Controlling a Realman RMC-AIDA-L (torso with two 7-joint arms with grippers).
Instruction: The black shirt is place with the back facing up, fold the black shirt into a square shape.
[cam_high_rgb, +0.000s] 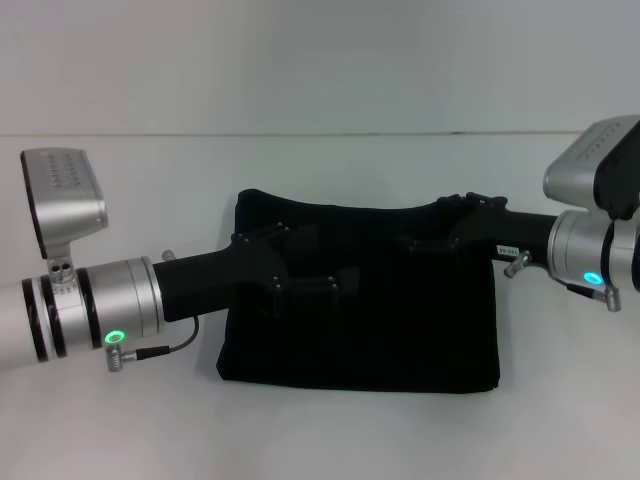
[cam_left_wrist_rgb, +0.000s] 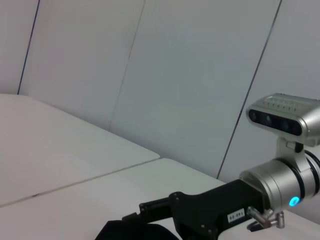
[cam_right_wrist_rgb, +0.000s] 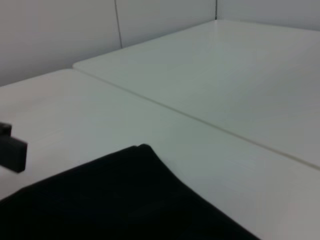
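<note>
The left tool reached over the black shirt, which lay folded into a rectangle mid-bench; the right tool hovered over its far right. Both tools were fully open.

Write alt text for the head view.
A black shirt, folded into a rough rectangle, lies on a white table. The left gripper and the right gripper reach in from opposite sides, both over the shirt's upper half.
</note>
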